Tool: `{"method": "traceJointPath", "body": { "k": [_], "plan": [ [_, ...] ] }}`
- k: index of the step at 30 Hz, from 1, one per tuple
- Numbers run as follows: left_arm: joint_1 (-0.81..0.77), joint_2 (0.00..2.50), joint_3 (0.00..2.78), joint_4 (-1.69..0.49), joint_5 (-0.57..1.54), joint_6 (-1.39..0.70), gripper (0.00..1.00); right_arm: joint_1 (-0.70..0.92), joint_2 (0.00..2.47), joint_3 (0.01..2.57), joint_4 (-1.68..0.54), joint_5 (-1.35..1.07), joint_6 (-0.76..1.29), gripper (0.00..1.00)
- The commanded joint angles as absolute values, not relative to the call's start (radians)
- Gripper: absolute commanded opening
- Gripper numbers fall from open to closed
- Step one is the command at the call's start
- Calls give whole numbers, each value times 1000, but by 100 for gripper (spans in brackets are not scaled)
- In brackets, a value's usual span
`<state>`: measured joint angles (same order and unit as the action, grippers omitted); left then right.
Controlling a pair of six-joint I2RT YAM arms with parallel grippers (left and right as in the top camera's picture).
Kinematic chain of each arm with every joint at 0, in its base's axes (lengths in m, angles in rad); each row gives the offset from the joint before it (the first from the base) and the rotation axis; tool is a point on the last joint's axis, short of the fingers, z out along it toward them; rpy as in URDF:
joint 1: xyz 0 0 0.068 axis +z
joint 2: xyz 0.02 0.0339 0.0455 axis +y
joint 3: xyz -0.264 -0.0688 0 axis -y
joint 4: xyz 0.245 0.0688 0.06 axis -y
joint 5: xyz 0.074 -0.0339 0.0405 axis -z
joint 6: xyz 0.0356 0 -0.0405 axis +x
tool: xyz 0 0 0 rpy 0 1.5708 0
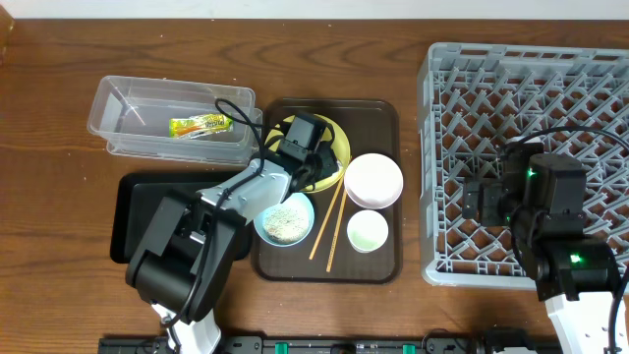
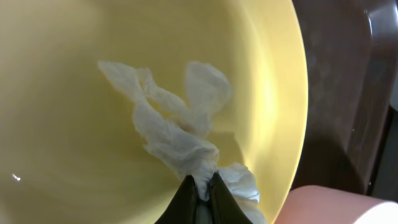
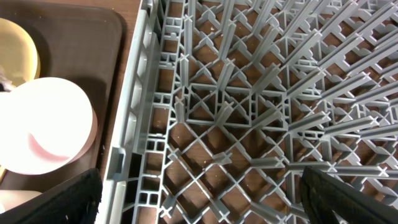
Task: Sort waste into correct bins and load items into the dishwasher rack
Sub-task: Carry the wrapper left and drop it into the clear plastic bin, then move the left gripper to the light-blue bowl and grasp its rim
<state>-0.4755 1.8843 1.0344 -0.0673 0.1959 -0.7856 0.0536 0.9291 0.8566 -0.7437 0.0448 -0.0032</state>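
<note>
My left gripper (image 2: 200,186) is shut on one end of the crumpled white scrap (image 2: 171,127), which lies in the round yellow plate (image 2: 62,93). From overhead the left gripper (image 1: 307,149) hangs over that plate (image 1: 339,147). The yellow-green snack wrapper (image 1: 200,125) lies in the clear tub (image 1: 128,113). The shallow black tray (image 1: 138,211) sits below the tub. Rice fills the light blue bowl (image 1: 285,218). Beside it are two chopsticks (image 1: 329,224), a white bowl (image 1: 373,180) and a pale cup (image 1: 368,232). My right gripper (image 3: 202,199) stands open over the grey rack (image 3: 249,93), near its left wall.
The plate, bowls, cup and chopsticks all sit on a dark brown serving tray (image 1: 383,267) between the bins and the rack (image 1: 521,88). The white bowl (image 3: 43,130) is close to the rack's left wall. Bare wooden table surrounds everything.
</note>
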Motion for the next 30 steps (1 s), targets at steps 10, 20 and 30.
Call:
{"method": "traceJointPath", "body": {
  "k": [10,20,30],
  "plan": [
    [-266,1573,1050,-65,39,-654,7,53,928,877,-745,45,11,99],
    [-23,1602,1050,-61,-39,-655,16,53,928,877,-747,44,11,99],
    [20,1594,1063,-67,7,-451,44,53,928,877,-744,45,11,99]
  ]
}}
